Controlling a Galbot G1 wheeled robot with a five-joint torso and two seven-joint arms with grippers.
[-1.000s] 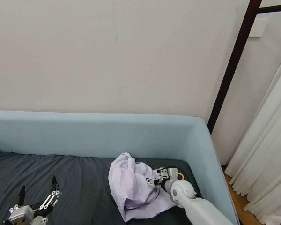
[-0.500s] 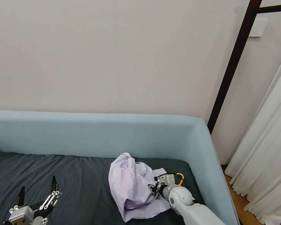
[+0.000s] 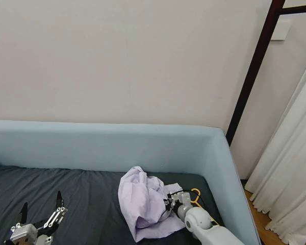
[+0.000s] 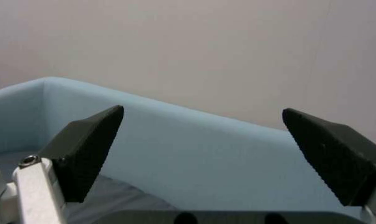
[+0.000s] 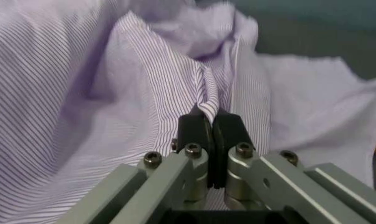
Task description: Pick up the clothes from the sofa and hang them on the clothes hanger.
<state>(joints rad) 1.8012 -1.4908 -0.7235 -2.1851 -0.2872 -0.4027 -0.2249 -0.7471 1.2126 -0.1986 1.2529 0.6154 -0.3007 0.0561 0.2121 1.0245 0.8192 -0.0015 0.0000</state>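
Right gripper [image 5: 211, 127] is pushed further into shirt [image 3: 143, 196]; fingers [image 5: 194, 133] are clamped on fold. Rack [image 3: 252, 71] is seen higher, rightward of grasp. Left gripper [image 3: 41, 218] is parked, spread wide.

Right gripper [image 5: 210, 125] fingers together; left gripper [image 4: 202, 112] wide.

Left gripper [image 4: 202, 112], fingers [image 4: 88, 144] wide apart, faces sofa back [image 4: 194, 154].
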